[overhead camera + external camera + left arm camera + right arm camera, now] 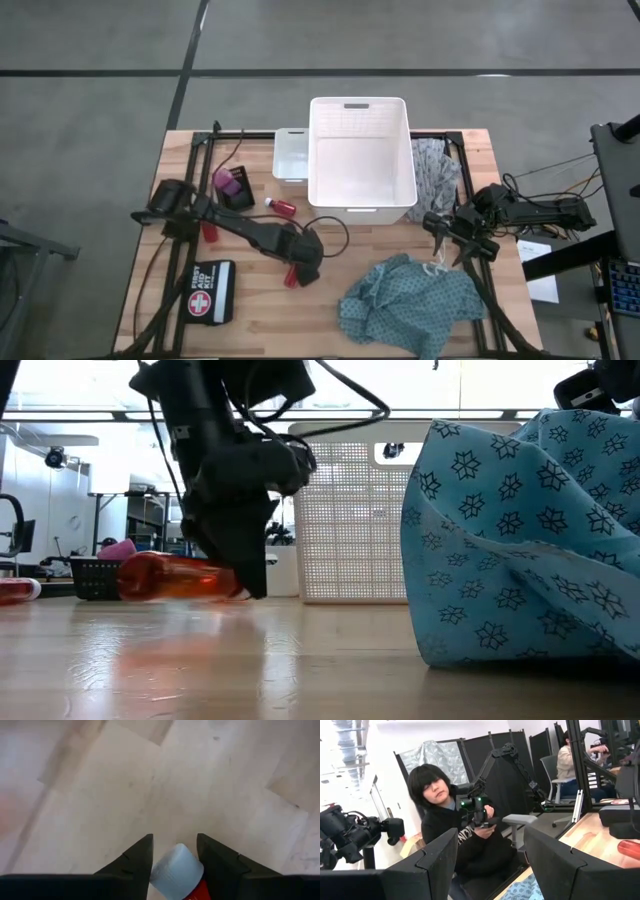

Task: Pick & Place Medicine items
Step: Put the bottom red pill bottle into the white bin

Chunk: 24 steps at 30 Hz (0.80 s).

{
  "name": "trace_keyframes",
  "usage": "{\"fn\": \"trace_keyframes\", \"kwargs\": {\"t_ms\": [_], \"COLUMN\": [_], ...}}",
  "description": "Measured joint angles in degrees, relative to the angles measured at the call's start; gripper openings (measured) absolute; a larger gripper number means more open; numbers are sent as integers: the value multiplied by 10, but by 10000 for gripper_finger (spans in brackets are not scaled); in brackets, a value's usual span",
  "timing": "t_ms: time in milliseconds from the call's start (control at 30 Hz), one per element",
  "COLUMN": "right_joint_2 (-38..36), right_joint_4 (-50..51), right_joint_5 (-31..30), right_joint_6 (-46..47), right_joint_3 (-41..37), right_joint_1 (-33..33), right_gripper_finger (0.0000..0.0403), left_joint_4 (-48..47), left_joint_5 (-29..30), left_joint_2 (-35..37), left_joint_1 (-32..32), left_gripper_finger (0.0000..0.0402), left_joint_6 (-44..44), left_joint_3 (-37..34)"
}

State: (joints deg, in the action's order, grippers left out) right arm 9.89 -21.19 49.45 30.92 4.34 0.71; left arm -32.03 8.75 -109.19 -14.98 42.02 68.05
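Left gripper (297, 270) clamped narrow on a red bottle (291, 276), down low at the counter (160, 180) roughly mid-front. Wrist view says it all: white cap (176, 868) poking out forward between the two dark fingers (134, 860), red body trailing back under the palm, so long axis running pretty much across the gripper's own pointing direction, not along it. From table height, same bottle (170, 577) lying near flat, sticking out sideways from the jaws, right down by the wood; can't tell whether touching or just clear. Key relation for what comes next, guessing a drop-off: big white bin (361, 155) sitting ahead of and off to the right-arm side of this gripper, further back on the counter, with the smaller white tray (290, 153) just beside it. So probably a lift first, then a swing back and over the near wall. Another red bottle (281, 205) lying loose between gripper and tray, and one more (209, 231) back by the arm's base, plus purple and pink pieces (228, 181) in a little black basket. Right gripper (450, 240) parked well off beyond the bin, near the teal cloth (410, 300), jaws apart and holding nothing. Left arm clearly the nearer one for all the bottles.
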Motion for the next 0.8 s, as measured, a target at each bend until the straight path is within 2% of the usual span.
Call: {"fn": "trace_keyframes", "kwargs": {"t_ms": [200, 300, 533, 800], "right_joint_2": [0, 0, 0, 0], "right_joint_4": [0, 0, 0, 0], "right_joint_5": [0, 0, 0, 0], "right_joint_6": [0, 0, 0, 0], "right_joint_3": [0, 0, 0, 0], "right_joint_1": [0, 0, 0, 0], "right_gripper_finger": [224, 224, 224, 224], "left_joint_4": [2, 1, -70, -122], "left_joint_5": [57, 66, 114, 241], "left_joint_2": [27, 42, 101, 202], "left_joint_1": [-13, -13, -9, 0], "left_gripper_finger": [148, 148, 148, 148], "left_joint_6": [-18, -40, -59, -78], "left_joint_3": [0, 1, 1, -9]}}
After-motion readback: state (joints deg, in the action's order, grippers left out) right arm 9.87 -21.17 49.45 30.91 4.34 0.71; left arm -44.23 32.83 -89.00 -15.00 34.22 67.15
